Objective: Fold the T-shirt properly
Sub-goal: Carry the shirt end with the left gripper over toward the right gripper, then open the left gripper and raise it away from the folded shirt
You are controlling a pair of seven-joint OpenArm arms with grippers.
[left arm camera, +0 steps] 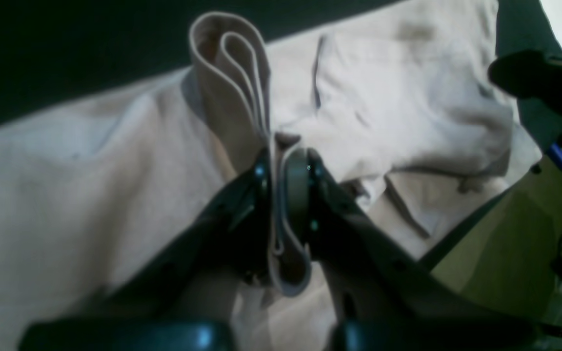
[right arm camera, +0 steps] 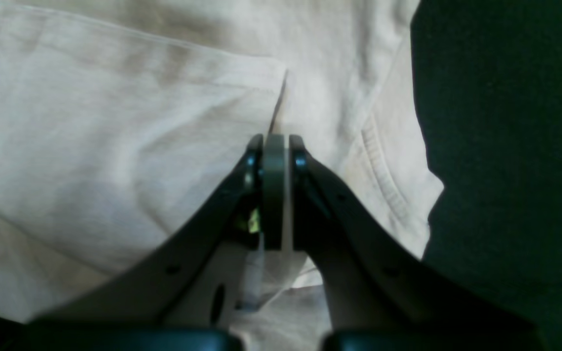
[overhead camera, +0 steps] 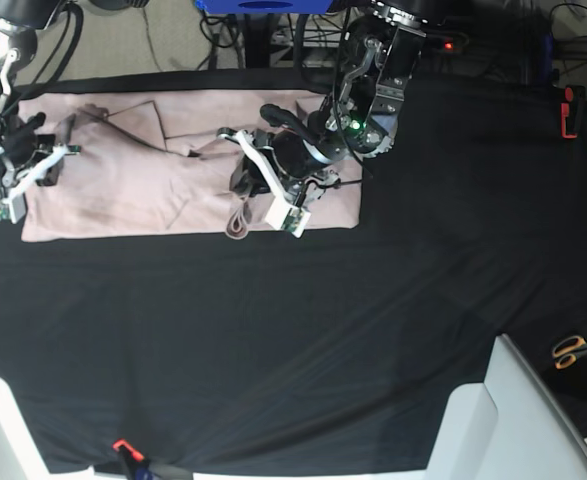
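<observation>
In the left wrist view, the left gripper (left arm camera: 288,161) sits at centre frame with its jaws pressed together on a folded band of the T-shirt (left arm camera: 90,195). The pinched fabric rises above the fingertips as a looped, layered fold toward the upper middle, and a strip hangs down between the jaws. The rest of the pink cloth spreads across the left and upper right of the frame over the black table covering (left arm camera: 66,48). The picture is blurred, and a dark shape at the right edge cannot be made out.

In the right wrist view, the right gripper (right arm camera: 275,146) stands at centre, its jaws drawn tight on an edge of the T-shirt (right arm camera: 115,146). Cloth fills the left and upper middle; the black table covering (right arm camera: 505,170) fills the right. The lower frame is blocked by the gripper's own body.

In the base view, the T-shirt (overhead camera: 123,180) lies as a flat band across the upper left of the black table covering (overhead camera: 323,340). The left gripper (overhead camera: 245,185) is over its right part, the right gripper (overhead camera: 55,150) at its left end, where the grip itself is too small to read. Orange-handled scissors (overhead camera: 573,349) lie at the lower right edge.
</observation>
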